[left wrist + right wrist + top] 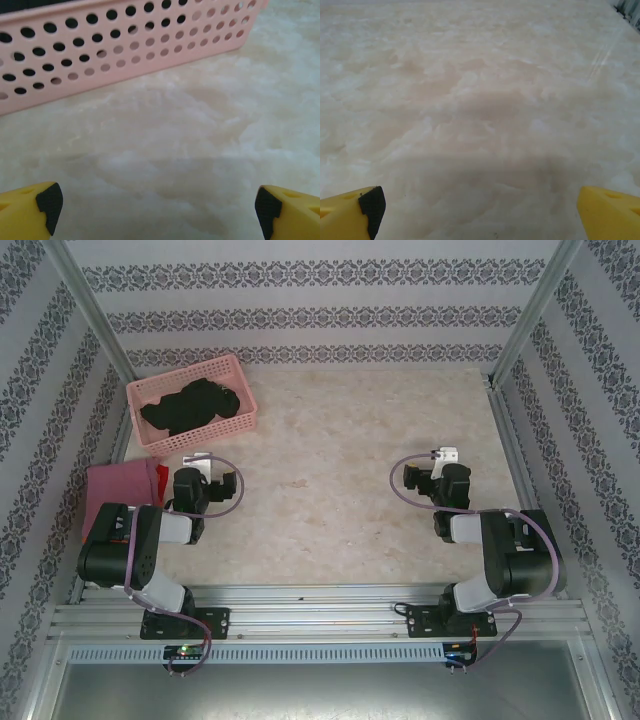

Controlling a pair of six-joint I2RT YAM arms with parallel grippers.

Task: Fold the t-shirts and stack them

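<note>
A black t-shirt [190,405] lies crumpled in the pink basket [180,373] at the far left of the table. A folded dusty-pink t-shirt [118,490] rests at the left edge, partly behind my left arm. My left gripper [200,462] hovers just in front of the basket, open, with nothing between its yellow fingers [30,210]. In the left wrist view, the left gripper [157,210] faces the basket's perforated wall [125,45]. My right gripper [443,458] sits at the right of the table. It is open over bare surface, and the right wrist view shows the right gripper [480,212] empty.
The pale marbled tabletop [330,450] stretches between the two arms. Patterned walls and metal posts [530,310] close in the back and sides. A metal rail [320,610] runs along the near edge by the arm bases.
</note>
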